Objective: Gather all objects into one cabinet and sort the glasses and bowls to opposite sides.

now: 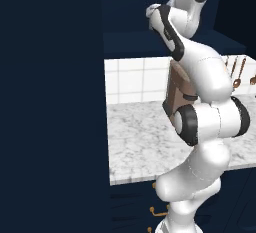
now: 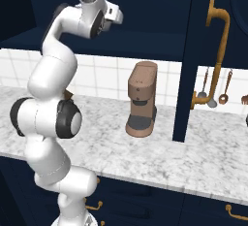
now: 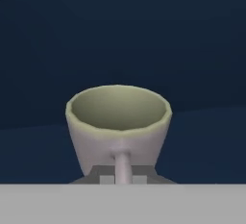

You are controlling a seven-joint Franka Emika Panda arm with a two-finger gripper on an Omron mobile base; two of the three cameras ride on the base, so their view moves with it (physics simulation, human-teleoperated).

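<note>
i see flat, even rendered light, dim navy surrounds, soft sheen on the arm (image 2: 51,79), slightly blurred hand view

No readable text, labels, brands, numbers or signs on anything.

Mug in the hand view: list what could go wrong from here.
1. The grey-beige mug sits right at the camera, its handle toward it, and the fingertips are closed on either side of the handle; a loose hold could drop it.
2. The arm is folded high near the dark navy cabinet door and its golden bar handle; a swing could strike them.
3. The brown coffee machine stands below on the marble counter; a falling mug might hit it.
</note>
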